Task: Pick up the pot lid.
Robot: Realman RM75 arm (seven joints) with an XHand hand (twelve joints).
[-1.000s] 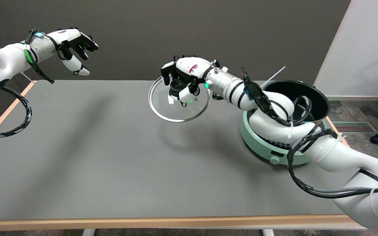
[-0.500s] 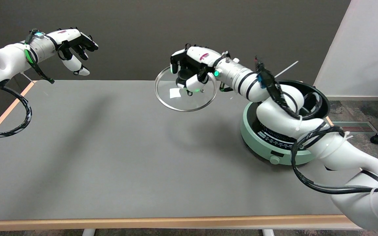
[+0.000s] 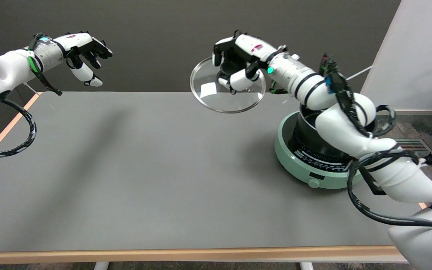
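1. While the right hand (image 3: 238, 67) is gripping the knob at the middle of the pot lid (image 3: 228, 90), the lid is hanging in the air above the far side of the bench (image 3: 144, 168), clear of the surface.
2. Fingers are curling closed around the knob from above, thumb pressing in from the near side; nothing else is in the hand.
3. Lid is sitting slightly tilted, near edge lower, well apart from the black pot (image 3: 309, 135), which is standing open on the green cooker base (image 3: 306, 165) at the right of the bench.
4. Lid is looking like clear glass with a metal rim and a small white reflection on it; likely stiff, moderately heavy for its size, fragile if dropped, and slippery on the glass face.
5. Judging by that, the knob is the right place to hold: the rim is thin and the glass is offering no purchase.
6. Risk: with a single central grip the lid may be swinging or rotating about the knob, so a firm closure and slow motion seem called for.
7. Task is reading as essentially done, lid off the bench and held.
8. Left hand (image 3: 84, 48) is idling in the air at upper left.
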